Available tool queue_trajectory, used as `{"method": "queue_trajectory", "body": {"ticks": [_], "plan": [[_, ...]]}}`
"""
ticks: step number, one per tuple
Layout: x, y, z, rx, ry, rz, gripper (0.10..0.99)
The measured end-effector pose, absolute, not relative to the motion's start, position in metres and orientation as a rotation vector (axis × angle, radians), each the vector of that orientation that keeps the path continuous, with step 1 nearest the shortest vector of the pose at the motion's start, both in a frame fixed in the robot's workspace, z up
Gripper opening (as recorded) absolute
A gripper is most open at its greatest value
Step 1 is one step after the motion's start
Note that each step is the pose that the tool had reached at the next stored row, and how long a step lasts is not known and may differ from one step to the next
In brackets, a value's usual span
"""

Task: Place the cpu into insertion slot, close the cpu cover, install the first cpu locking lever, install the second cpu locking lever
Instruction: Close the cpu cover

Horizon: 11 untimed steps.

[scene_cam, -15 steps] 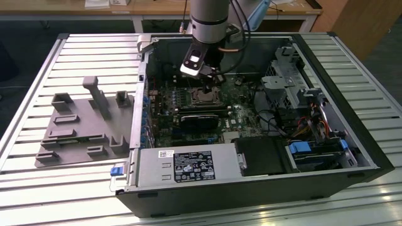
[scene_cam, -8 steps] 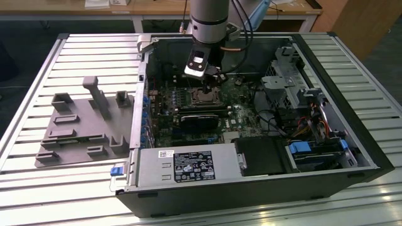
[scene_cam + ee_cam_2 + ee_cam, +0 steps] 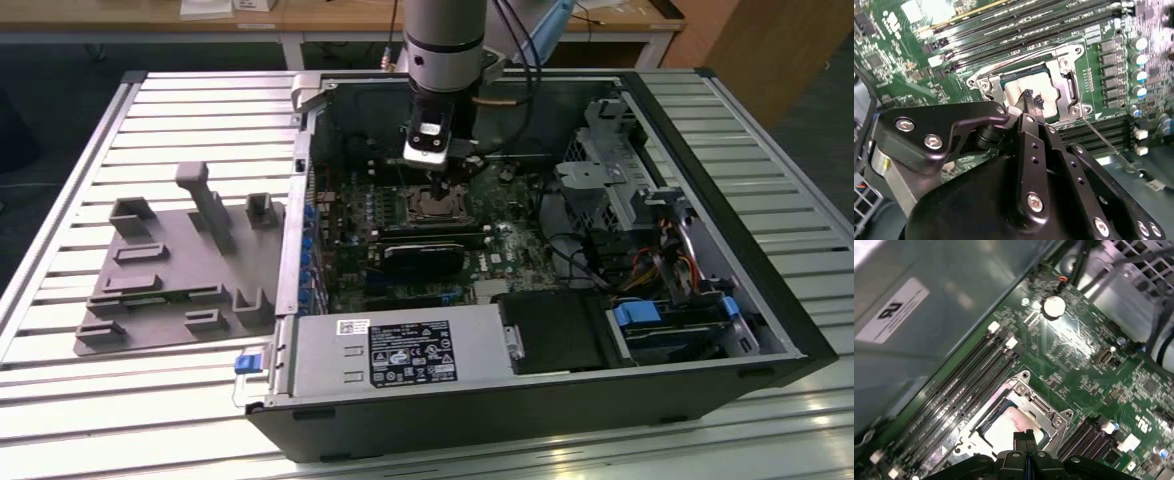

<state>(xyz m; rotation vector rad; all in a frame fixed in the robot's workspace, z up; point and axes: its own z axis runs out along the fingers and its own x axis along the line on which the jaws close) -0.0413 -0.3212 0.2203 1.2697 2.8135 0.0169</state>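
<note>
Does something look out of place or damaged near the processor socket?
A thin metal lever sticks out slantwise from the corner of the cpu cover, not tucked along its edge, so it looks unlatched. The cpu looks smeared on top. Nothing seems broken.

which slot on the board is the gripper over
The square insertion slot holding the pale cpu, right under the gripper; the long narrow black slots lie beside it.

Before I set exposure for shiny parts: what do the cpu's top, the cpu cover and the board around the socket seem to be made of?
cpu: pale silver-grey metal top, matte, with a soft smeared sheen.
cpu cover: thin stamped metal, probably steel, brighter, glinting at its edges.
circuit board: green coated laminate by the look, glossy between fine traces.
</note>
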Motion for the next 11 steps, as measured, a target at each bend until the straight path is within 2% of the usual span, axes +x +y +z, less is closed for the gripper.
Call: {"method": "queue_trajectory", "body": {"ticks": [11], "plan": [[-0.0413, -0.3212, 0.2199, 0.993, 2.921, 0.016, 0.102]]}}
